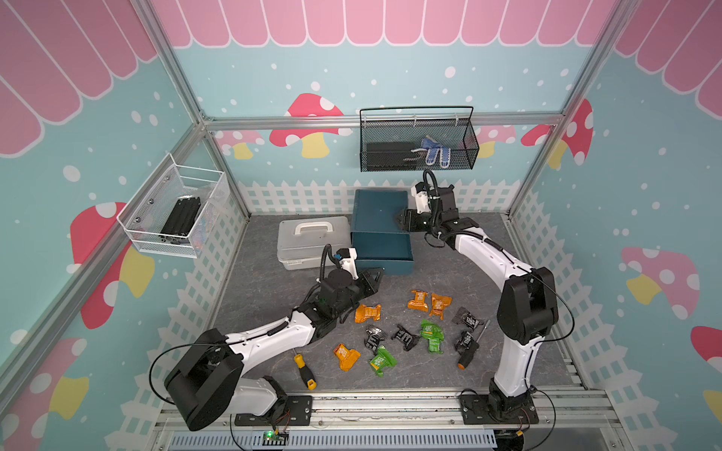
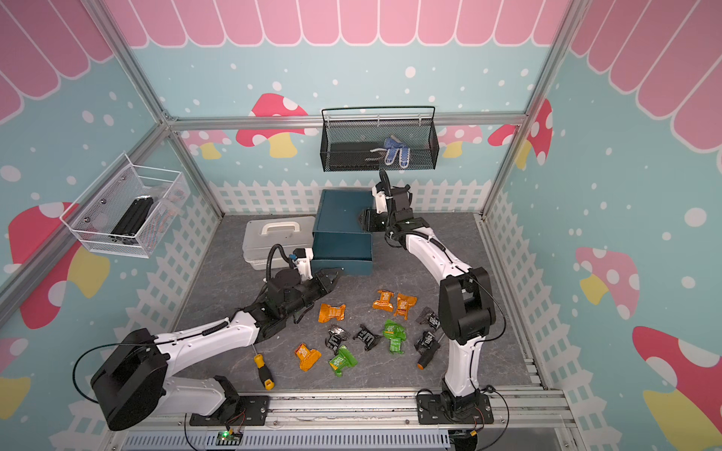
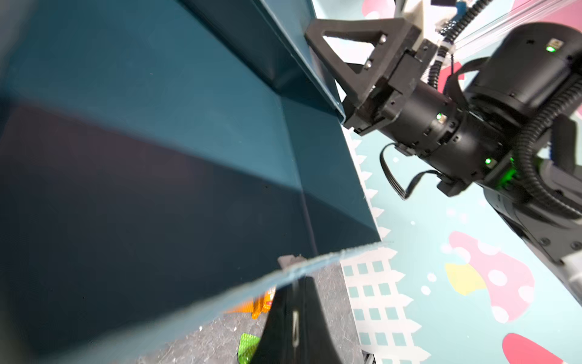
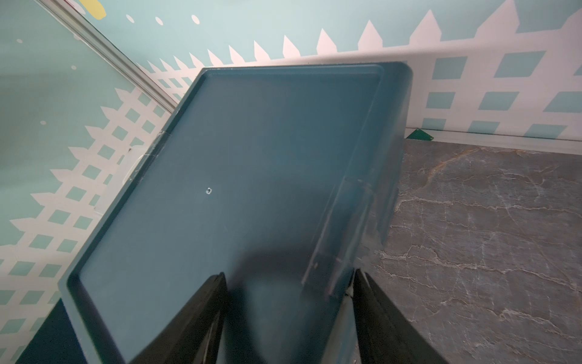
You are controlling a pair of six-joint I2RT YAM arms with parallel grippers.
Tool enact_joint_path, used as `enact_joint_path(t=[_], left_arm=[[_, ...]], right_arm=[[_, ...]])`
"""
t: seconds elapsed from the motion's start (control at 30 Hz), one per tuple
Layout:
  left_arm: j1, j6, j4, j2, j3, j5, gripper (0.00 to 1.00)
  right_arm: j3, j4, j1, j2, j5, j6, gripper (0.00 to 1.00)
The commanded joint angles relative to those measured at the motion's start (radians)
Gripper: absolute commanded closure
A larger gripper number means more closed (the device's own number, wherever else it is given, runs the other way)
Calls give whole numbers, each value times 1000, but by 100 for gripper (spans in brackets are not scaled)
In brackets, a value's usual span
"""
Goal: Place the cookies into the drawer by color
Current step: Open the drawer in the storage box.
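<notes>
Right wrist view: my right end effector (image 4: 288, 274) sits astride the upper side edge of the dark teal-blue boxy plastic drawer cabinet (image 4: 252, 157). Its fingers are spread partway, one over the flat top and the other beside the side wall. I cannot tell whether either finger presses on it.

Both top views: the drawer cabinet (image 1: 379, 207) (image 2: 340, 207) stands at the back of the grey marbled tabletop (image 1: 273, 281), just beside a pale grey lidded plastic case with a white handle (image 1: 312, 238). One teal open drawer (image 1: 385, 250) (image 2: 344, 250) juts forward from it; I cannot tell which tier.

My left end effector (image 1: 375, 278) (image 2: 333, 275) is at the open drawer's front wall, fingers pressed together. In the left wrist view the front rim crosses one dark finger (image 3: 296, 315). I cannot tell whether the pull tab is pinched.

The small crinkly foil-wrapped packets lie loose on the tabletop in front of the open drawer, between my arms: orange cookies (image 1: 418, 300), green cookies (image 1: 429, 331), black cookies (image 1: 406, 336).

A yellow-and-black-handled screwdriver (image 1: 304, 371) lies near my left arm. An orange-and-black-handled screwdriver (image 1: 467, 351) lies near my right arm, just beside a black packet.
</notes>
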Motion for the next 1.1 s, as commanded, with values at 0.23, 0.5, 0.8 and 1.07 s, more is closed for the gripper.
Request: enact_joint_path(t=[0.23, 0.5, 0.8, 1.07], left_arm=[[-45, 3, 30, -64, -77, -63, 100], [-26, -4, 103, 8, -91, -17, 96], [-18, 21, 70, -62, -108, -12, 43], [-12, 63, 32, -90, -110, -17, 17]], right_arm=[[-39, -194, 10, 19, 12, -20, 35], [-62, -189, 12, -3, 9, -16, 35], [-53, -195, 22, -12, 6, -7, 31], [-23, -215, 22, -12, -6, 9, 29]])
